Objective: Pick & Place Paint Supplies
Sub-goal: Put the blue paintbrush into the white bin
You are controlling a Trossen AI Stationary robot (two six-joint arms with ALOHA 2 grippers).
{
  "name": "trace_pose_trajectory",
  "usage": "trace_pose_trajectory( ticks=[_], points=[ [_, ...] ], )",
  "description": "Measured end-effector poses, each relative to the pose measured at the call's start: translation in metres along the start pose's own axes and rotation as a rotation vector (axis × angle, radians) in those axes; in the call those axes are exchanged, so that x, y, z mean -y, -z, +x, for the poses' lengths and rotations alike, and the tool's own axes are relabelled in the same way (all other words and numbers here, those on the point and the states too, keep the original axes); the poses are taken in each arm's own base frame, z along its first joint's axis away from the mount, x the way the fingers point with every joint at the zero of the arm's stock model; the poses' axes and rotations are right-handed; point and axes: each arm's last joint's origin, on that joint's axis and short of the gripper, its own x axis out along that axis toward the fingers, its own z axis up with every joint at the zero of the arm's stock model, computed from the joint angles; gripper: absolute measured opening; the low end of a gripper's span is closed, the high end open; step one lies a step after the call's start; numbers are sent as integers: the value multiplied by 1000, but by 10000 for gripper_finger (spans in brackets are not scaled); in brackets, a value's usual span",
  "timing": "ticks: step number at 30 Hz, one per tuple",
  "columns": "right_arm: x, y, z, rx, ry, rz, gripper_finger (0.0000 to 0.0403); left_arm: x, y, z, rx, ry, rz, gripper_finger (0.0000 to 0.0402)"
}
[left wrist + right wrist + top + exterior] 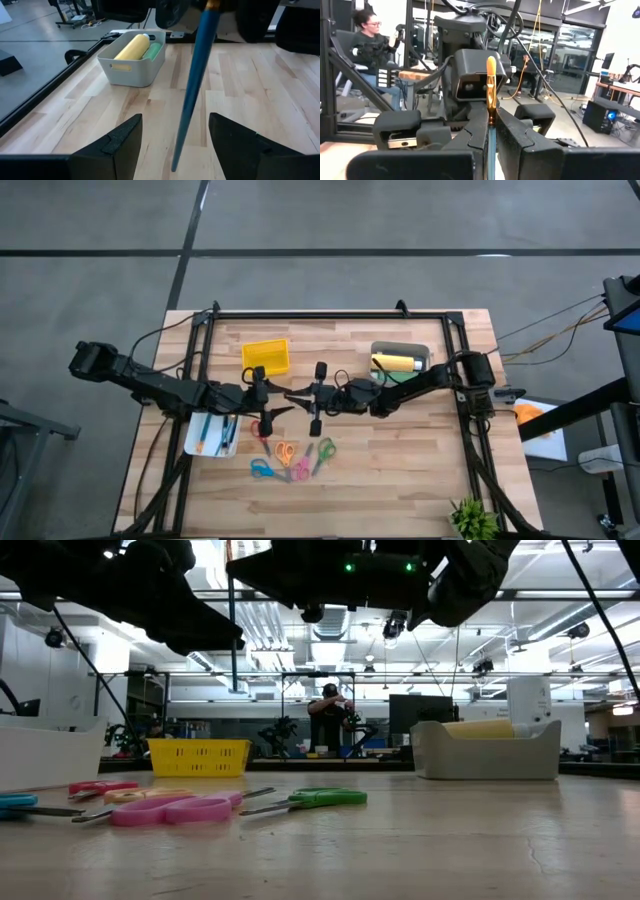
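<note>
Bottles (134,46) in bin (131,74)

Two matte black jointed arms, the left arm (150,383) and right arm (430,380), carry boxy wrist housings and thick, angular black plastic fingers (120,142). Thin black cables loop along the links.

Five pairs of scissors (290,459), one yellow basket (266,356), one grey bin (401,358) with one yellow bottle (396,362), one white tray (212,434) and one blue brush (195,75) are counted.
</note>
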Motion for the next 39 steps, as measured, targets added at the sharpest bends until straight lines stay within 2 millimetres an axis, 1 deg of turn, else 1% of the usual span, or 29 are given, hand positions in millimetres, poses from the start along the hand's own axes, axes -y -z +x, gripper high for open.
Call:
trace_pose_trajectory(
  ticks=[4, 7, 10, 18, 20, 22, 26, 39],
  points=[
    [0, 0, 0, 3, 1, 2, 22, 0, 0, 0, 0, 0, 0, 227],
    [0, -1, 0, 17, 1, 6, 22, 0, 0, 0, 0, 0, 0, 207],
    [0, -2, 0, 21, 0, 7, 22, 0, 0, 0, 0, 0, 1, 167],
    [0, -2, 0, 20, 0, 7, 22, 0, 0, 0, -1, 3, 4, 40],
    [0, -2, 0, 20, 1, 7, 22, 0, 0, 0, -1, 4, 4, 14],
    [1, -2, 0, 20, 1, 7, 22, 0, 0, 0, -1, 4, 9, 10],
    [0, -2, 0, 19, 0, 6, 22, 0, 0, 0, -4, 4, 31, 15],
    [0, -1, 0, 13, -1, 5, 22, 0, 0, 0, -5, 3, 32, 15]
  ],
)
